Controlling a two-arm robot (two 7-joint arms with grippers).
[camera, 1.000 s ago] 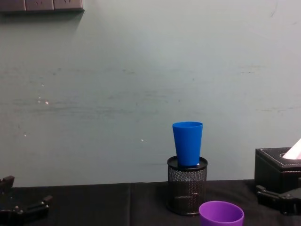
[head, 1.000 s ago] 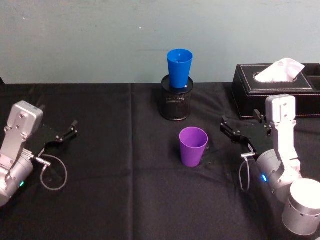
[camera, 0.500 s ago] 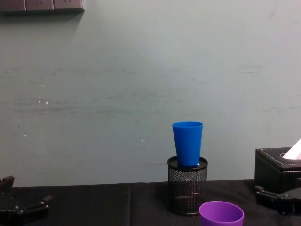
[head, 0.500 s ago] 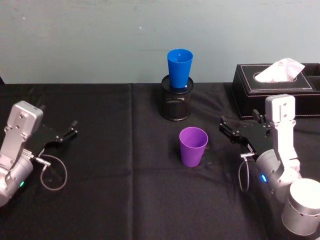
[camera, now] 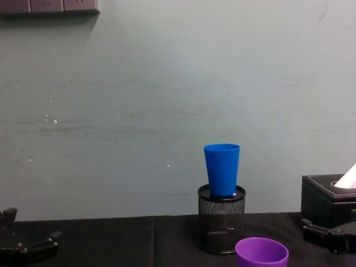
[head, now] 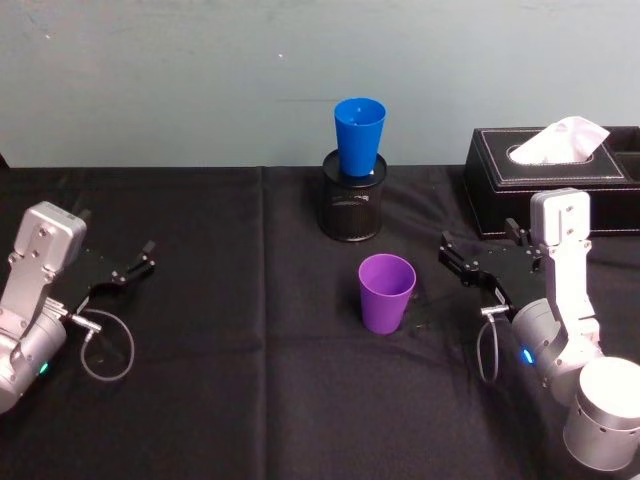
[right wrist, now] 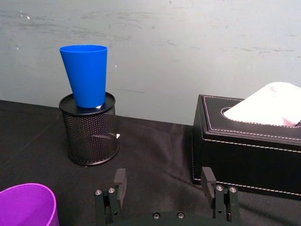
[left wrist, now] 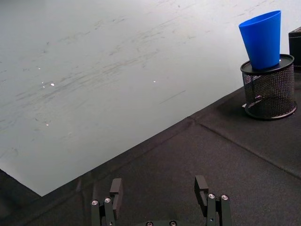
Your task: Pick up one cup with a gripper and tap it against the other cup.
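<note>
Purple cup (head: 386, 291): stands upright on the black table (head: 230, 380), mouth up, in the middle of my workspace, in front of the mesh pen holder (head: 351, 206).
Blue cup (head: 359, 135): stands upright on the flat, closed top of the pen holder, wide end up, well behind and above the purple cup.
Right gripper (head: 483, 263): low over the table at my right, just in front of the tissue box (head: 550, 180); fingers spread wide, nothing between them.
Left gripper (head: 118, 262): parked at the far left, fingers apart and empty, well away from both cups.
Key relation: the purple cup lies to the left of the right gripper and slightly nearer me, roughly level with it; I judge the right arm the nearer one by a clear margin.
Cup axis: vertical, tapering downward, so I judge a sideways approach across the wall suits it.
Clearance: open cloth between the right gripper and the purple cup.
</note>
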